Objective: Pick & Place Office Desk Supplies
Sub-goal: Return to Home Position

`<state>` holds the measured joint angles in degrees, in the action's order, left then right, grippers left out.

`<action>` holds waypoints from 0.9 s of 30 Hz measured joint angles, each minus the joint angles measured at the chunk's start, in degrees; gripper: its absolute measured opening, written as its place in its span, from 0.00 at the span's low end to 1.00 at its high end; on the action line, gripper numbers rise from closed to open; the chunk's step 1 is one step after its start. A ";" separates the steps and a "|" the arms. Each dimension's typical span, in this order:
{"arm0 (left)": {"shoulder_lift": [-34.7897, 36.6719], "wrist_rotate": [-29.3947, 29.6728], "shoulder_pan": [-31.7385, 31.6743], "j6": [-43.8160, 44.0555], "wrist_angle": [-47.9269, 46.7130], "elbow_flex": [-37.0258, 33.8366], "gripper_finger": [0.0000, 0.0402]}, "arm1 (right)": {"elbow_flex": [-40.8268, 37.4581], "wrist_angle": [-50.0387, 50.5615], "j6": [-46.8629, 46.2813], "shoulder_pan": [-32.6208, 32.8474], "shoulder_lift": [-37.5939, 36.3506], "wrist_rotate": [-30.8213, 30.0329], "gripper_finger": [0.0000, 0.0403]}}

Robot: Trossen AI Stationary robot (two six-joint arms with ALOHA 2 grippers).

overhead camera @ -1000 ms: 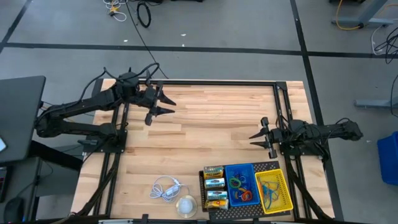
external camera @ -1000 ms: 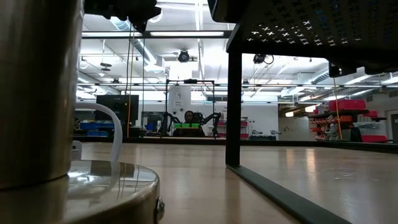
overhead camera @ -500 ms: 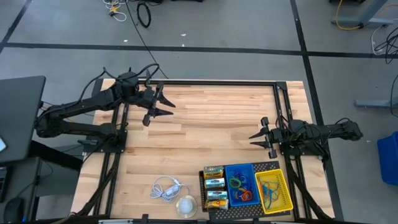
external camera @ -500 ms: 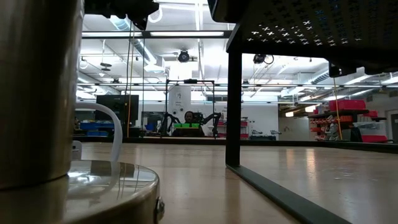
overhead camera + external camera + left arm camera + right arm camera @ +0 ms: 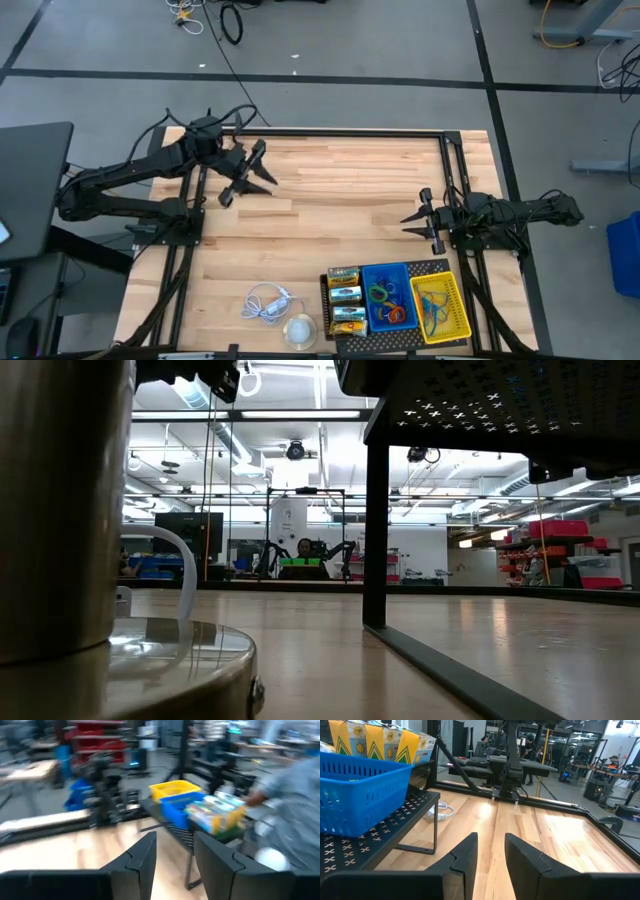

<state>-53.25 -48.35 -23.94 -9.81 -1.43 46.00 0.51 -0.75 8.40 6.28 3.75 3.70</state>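
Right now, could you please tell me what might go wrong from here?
The yellow basket sits at the right edge of the shelf, near the right end effector; a low sweep could nudge it off. The white cable lies loose beside the shelf and might snag the left end effector if it passes low.

High view: overhead, distant, straight down; covers whole surface (image 5: 340,190), both arms, shelf (image 5: 432,267) at one edge.
Low view: surface level at shelf edge, beside metal cylinder (image 5: 60,510), under shelf, facing across into room.
Left wrist view: past left pincer (image 5: 175,851), toward shelf from opposite edge.
Right wrist view: past right pincer (image 5: 491,851), close beside shelf.
Shelf common to all four.
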 joint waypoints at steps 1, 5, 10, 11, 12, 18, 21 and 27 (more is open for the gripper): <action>0.00 2.48 0.00 1.57 0.15 0.00 0.34 | 0.00 0.00 0.00 0.00 0.00 0.00 0.27; -0.65 13.84 -0.02 6.25 -0.03 -0.04 0.34 | 0.00 0.00 0.00 0.00 0.00 0.02 0.27; -0.66 26.94 -0.02 8.88 -0.26 -0.04 0.34 | 0.00 0.00 0.00 0.00 0.00 0.02 0.27; -0.66 27.98 -0.02 11.89 -0.65 -0.04 0.34 | 0.00 0.02 0.00 0.00 0.00 0.02 0.27; -0.66 28.11 -0.02 14.55 -0.79 -0.04 0.34 | 0.00 0.00 0.00 0.00 0.00 0.02 0.27; 1.53 26.55 5.01 8.97 3.42 -0.11 0.34 | 0.00 0.00 0.00 0.00 0.00 0.02 0.27; 3.46 32.14 11.78 5.90 3.12 -0.20 0.34 | 0.00 0.00 -0.02 0.00 0.00 0.02 0.27; 4.62 47.70 25.17 4.57 -2.70 -0.24 0.34 | 0.00 0.00 -0.02 0.00 0.00 -0.02 0.27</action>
<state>-48.63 -0.65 1.23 -5.24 -4.13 45.76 0.51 -0.75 8.38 6.28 3.75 3.68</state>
